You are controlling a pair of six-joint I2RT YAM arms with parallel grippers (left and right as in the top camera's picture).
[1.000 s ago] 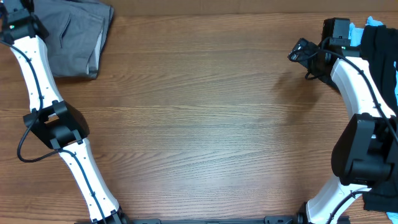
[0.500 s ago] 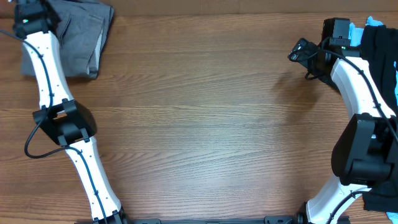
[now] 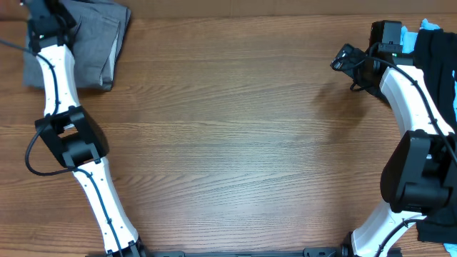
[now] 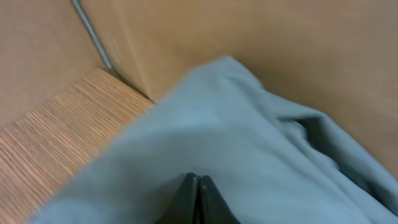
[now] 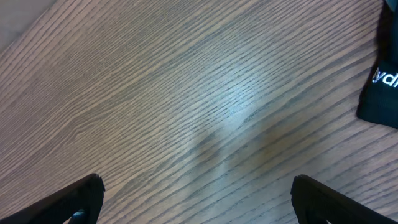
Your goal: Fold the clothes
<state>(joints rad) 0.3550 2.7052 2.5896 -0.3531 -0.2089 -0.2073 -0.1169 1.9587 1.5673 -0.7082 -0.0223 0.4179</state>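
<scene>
The grey shorts [image 3: 93, 43] lie bunched at the table's far left corner. My left gripper [image 3: 43, 14] reaches over their far left part. In the left wrist view its dark fingers [image 4: 198, 179] are pressed together with their tips above the grey cloth [image 4: 249, 137]. My right gripper [image 3: 341, 58] hovers over bare wood at the far right, wide open, with only table between its fingertips [image 5: 199, 193]. A black T-shirt [image 3: 435, 64] and a light-blue garment [image 3: 428, 25] are piled at the right edge; the black one's corner [image 5: 384, 87] shows beside the right gripper.
The wooden table [image 3: 235, 143] spans the view between both arms. A tan wall [image 4: 280, 43] stands right behind the shorts at the table's back edge. More dark cloth [image 3: 437, 232] sits at the lower right corner.
My left arm has swung further over the shorts to the right and toward the back edge, and its fingers have shut above the cloth. The right arm has stayed still.
</scene>
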